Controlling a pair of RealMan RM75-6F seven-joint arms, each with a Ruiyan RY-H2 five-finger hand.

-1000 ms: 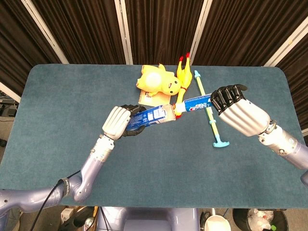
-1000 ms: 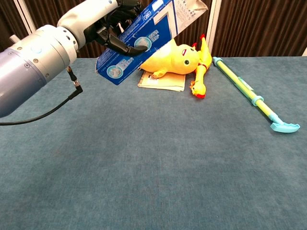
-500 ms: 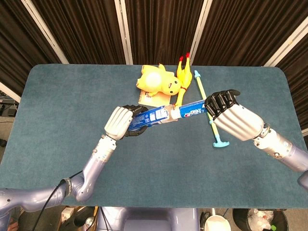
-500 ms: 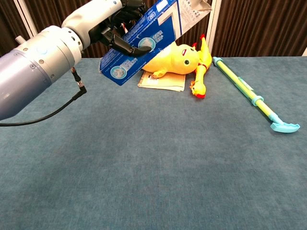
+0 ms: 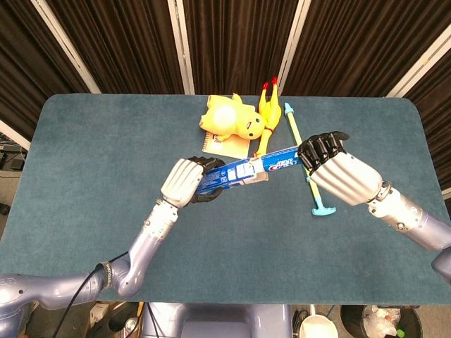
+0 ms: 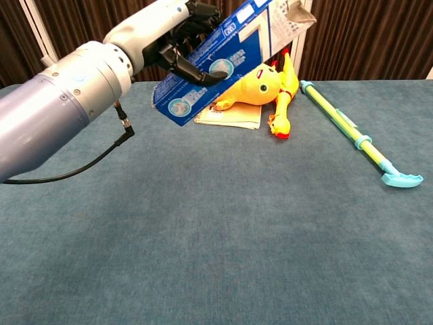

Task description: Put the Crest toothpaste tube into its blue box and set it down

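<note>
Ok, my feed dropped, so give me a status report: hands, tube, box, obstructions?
Left hand grips blue cardboard box, raised. Right hand holds blue Crest toothpaste tube, tip at the box's open end. Yellow plush toy and rubber chicken lie behind, touching.

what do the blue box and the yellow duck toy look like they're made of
Blue box: probably thin printed cardboard with a slight sheen; it has flat panels, sharp folded edges and an open end flap. Yellow duck toy: likely soft plush or rubbery plastic; rounded, matte, no clear seams, so the look leaves it open.
</note>
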